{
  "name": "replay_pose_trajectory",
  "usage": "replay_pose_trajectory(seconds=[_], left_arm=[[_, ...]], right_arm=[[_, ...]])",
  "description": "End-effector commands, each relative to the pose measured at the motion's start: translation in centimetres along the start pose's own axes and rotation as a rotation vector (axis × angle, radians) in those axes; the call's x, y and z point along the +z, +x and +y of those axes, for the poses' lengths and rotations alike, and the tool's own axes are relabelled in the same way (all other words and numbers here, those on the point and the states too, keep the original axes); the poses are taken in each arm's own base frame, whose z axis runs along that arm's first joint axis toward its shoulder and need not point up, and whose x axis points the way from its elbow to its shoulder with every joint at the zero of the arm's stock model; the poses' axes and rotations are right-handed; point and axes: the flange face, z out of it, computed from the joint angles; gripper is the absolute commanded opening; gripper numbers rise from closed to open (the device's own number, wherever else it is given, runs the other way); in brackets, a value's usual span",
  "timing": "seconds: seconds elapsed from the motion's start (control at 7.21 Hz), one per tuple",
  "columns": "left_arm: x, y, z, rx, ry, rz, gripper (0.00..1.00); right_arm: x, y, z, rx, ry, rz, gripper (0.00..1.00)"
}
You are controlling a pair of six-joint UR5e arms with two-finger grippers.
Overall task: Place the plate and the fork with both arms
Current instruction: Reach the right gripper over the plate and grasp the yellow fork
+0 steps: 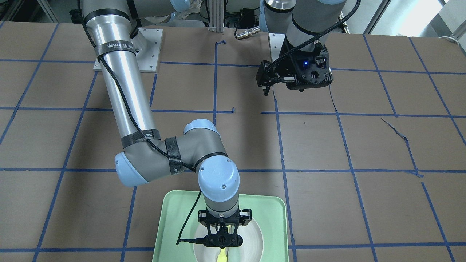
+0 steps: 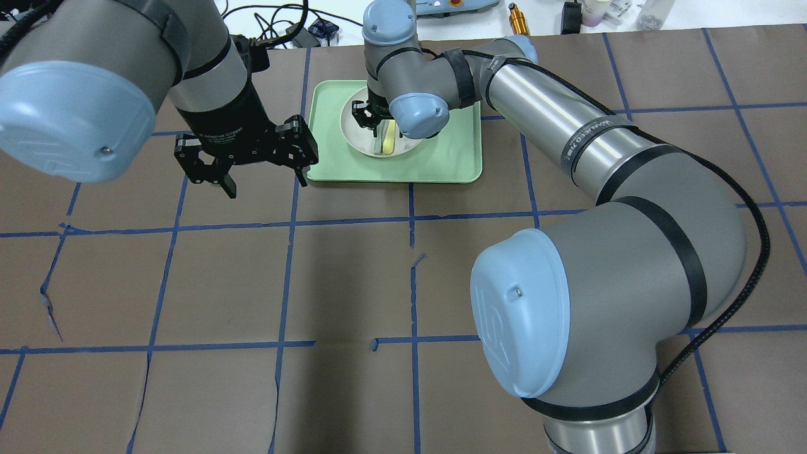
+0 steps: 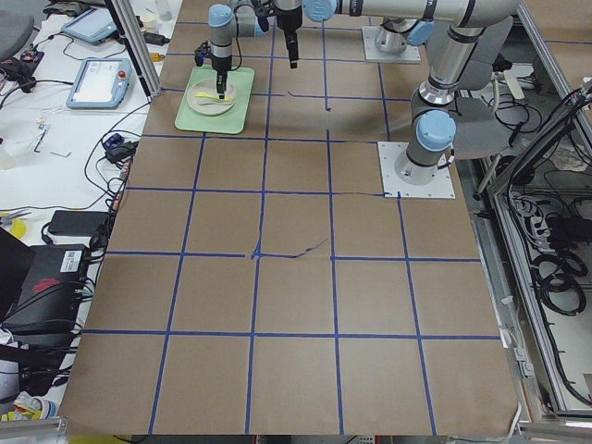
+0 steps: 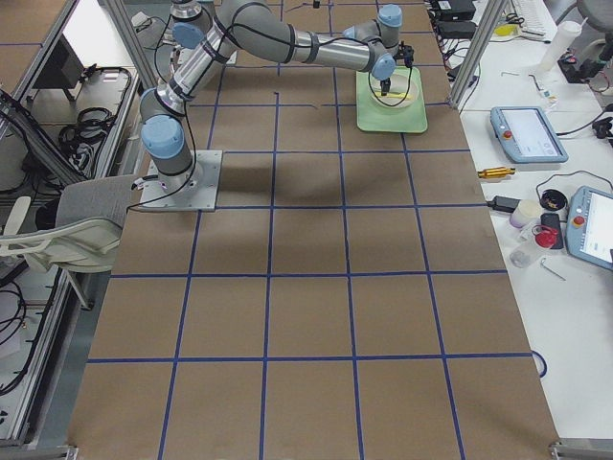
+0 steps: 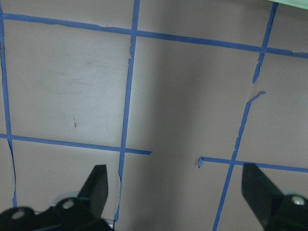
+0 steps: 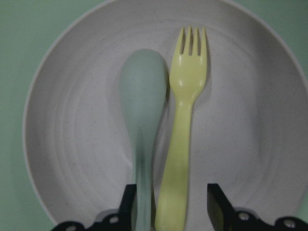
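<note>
Fork (image 6: 185, 130) lies flat in plate (image 6: 255, 144), handle end toward the wrist cam and tines pointing away. Spoon (image 6: 144, 106) lies parallel just beside it and seems to touch it along the handle. Plate sits on tray (image 2: 454, 157), at the far side of the worktop (image 2: 347, 284) in the overhead view.

R tool (image 6: 172, 204) hangs directly over the plate with fingers apart. Both handles, fork and spoon, fall btwn the fingers. The spoon handle is close to one finger, while a clear gap separates the fork handle from the other. Nothing is gripped, and contact w/ the plate can't be told from these views.

L tool (image 5: 178, 185) hovers over bare worktop near the tray's edge, also spread and empty.

Step in hand (est.): approach for the fork pick by the R arm; the plate is not yet taken.

Next move (est.): shift the R tool sideways toward the fork so that only the fork handle sits btwn the fingers, then descend and close. Closing as it stands would prob. catch the spoon too, or push the two together. The L arm needs to move to the plate rim once the fork is clear.
</note>
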Motion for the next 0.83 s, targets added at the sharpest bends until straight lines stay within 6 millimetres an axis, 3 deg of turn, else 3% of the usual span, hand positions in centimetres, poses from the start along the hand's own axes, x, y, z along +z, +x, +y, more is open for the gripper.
replay_pose_trajectory(seconds=[0.0, 0.42, 0.69], left_arm=[[0.3, 0.0, 0.0, -0.001, -0.002, -0.001, 1.00], [0.3, 0.0, 0.0, 0.001, -0.001, 0.000, 1.00], [0.4, 0.0, -0.1, 0.001, -0.002, -0.001, 1.00]], right_arm=[[0.7, 0.3, -0.1, 0.004, 0.003, 0.003, 0.58], [1.0, 1.9, -0.7, 0.024, -0.002, 0.010, 0.52], [1.3, 1.6, -0.7, 0.021, 0.002, 0.005, 0.52]])
